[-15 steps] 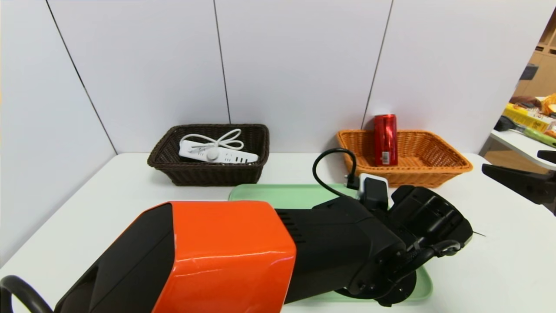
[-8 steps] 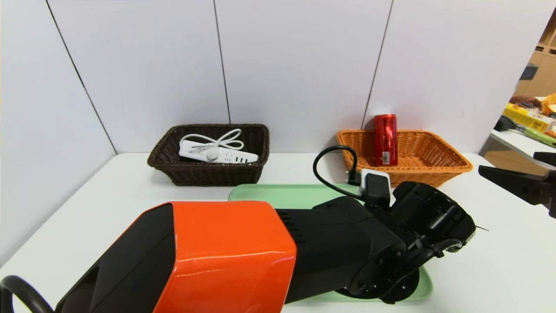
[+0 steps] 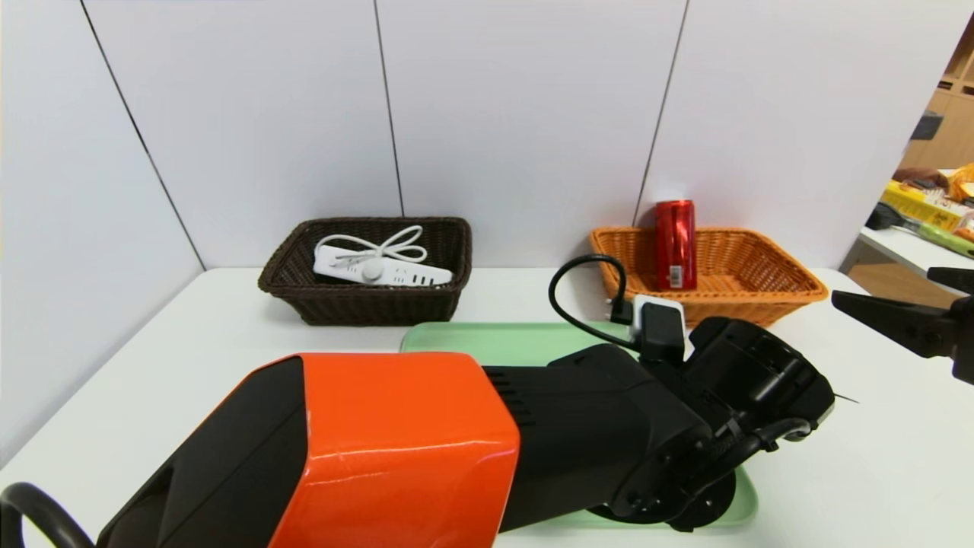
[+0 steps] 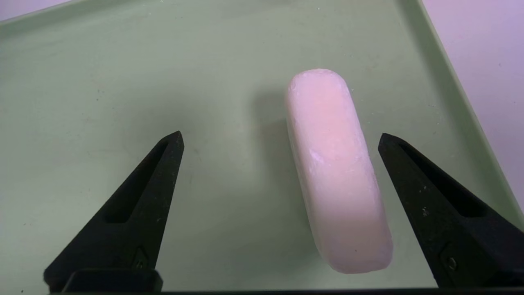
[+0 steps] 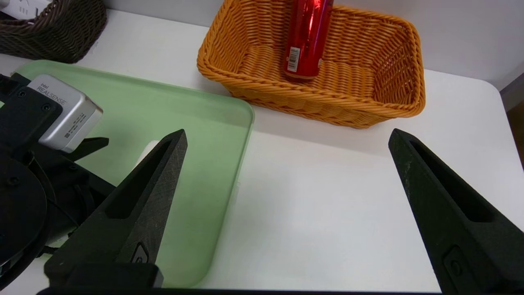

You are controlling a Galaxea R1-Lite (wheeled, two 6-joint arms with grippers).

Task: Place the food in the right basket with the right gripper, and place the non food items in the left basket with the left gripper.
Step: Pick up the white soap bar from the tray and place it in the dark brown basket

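A pale pink soap bar (image 4: pixel 335 164) lies on the green tray (image 4: pixel 123 82). My left gripper (image 4: pixel 280 139) hangs open low over it, and the bar sits between the fingers, nearer one of them. In the head view my left arm hides the soap and much of the tray (image 3: pixel 487 339). The brown left basket (image 3: pixel 358 304) holds a white power strip (image 3: pixel 380 270). A red can (image 3: pixel 675 243) stands in the orange right basket (image 3: pixel 761 293). My right gripper (image 5: pixel 286 135) is open and empty above the bare table, to the right of the tray.
Both baskets stand against the white wall panels at the back of the white table (image 3: pixel 228 342). A black cable (image 3: pixel 578 297) loops up from my left wrist camera. A second table with clutter (image 3: pixel 928 217) lies beyond the right edge.
My right gripper has drifted left, further into the head view. My left wrist has shifted slightly to the right over the tray. Both grippers stay open.
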